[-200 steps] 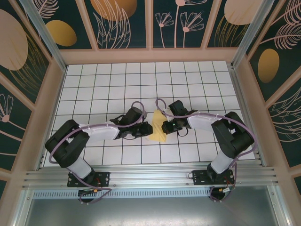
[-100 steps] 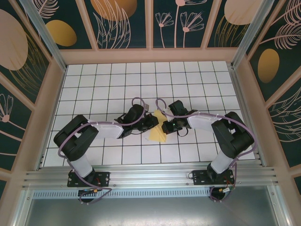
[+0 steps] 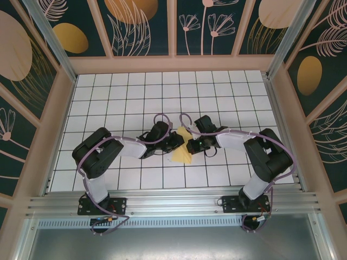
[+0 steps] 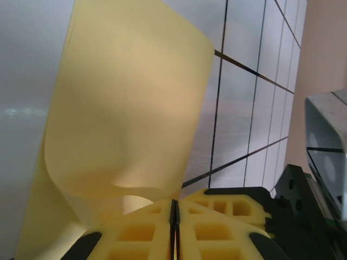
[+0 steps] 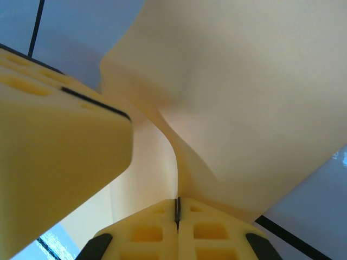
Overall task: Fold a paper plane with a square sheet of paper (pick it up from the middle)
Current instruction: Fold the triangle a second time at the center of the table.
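Though half-hidden overhead, the paper (image 3: pixel 181 154) is pinched by right fingers (image 5: pixel 209 230).

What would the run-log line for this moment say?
stage: folding | paper: curled, between the grippers | left gripper: shut against paper, hold unclear | right gripper: shut on paper

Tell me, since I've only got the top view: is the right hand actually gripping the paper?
Observer: Yes. Its wrist view shows the right hand shut, with a crease of the paper running into the seam.
Operator: And the left?
Observer: The left hand is shut too. Paper curls up just beyond its tips, but I cannot tell whether it is pinched.
Operator: How close are they?
Observer: Close. A left finger looms beside the right hand's pinch.
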You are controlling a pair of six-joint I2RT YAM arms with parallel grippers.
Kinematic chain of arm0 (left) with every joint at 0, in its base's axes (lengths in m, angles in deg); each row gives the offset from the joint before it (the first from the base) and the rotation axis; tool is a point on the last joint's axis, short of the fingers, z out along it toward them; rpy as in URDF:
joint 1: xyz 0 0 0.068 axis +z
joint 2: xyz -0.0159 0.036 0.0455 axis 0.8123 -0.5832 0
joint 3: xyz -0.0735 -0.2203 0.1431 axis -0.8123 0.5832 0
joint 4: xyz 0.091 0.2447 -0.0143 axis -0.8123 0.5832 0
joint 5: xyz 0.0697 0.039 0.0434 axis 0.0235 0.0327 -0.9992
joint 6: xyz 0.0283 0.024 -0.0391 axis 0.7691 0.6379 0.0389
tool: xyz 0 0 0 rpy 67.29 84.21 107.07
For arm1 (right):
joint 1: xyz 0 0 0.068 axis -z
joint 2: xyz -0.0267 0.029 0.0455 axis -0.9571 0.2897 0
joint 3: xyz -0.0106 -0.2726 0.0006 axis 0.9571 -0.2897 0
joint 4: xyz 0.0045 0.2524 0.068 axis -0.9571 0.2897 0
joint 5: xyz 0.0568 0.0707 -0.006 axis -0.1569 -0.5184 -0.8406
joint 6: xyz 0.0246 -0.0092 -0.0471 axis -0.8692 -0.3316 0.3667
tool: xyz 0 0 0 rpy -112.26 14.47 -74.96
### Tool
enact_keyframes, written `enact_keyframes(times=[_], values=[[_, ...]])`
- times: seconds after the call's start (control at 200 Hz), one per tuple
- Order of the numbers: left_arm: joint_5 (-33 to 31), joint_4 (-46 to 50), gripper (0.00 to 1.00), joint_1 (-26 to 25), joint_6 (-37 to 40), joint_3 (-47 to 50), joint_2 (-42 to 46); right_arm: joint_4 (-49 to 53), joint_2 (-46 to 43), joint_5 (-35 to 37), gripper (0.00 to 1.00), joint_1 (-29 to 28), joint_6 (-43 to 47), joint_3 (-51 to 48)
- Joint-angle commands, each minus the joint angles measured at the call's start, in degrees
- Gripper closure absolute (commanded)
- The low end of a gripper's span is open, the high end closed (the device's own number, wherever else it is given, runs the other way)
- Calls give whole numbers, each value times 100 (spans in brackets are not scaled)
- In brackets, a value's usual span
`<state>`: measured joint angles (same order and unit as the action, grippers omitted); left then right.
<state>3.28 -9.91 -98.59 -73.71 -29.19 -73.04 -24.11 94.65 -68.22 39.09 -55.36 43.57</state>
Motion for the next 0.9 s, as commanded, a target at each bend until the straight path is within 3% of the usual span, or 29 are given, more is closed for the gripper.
enact_keyframes(times=[0.0, 0.19, 0.636, 0.896], values=[[-89, 321, 89, -2, 3, -168, -130, 132, 125, -10, 95, 39, 15, -24], [-324, 783, 89, 0, 120, -192, -163, 121, 150, -3, 95, 37, 7, -15], [-253, 696, 89, 0, 183, -77, -354, 88, 200, 18, 94, 40, -54, 3], [-288, 696, 91, -2, 210, 71, -378, 207, -318, 58, 84, 97, -415, 179]])
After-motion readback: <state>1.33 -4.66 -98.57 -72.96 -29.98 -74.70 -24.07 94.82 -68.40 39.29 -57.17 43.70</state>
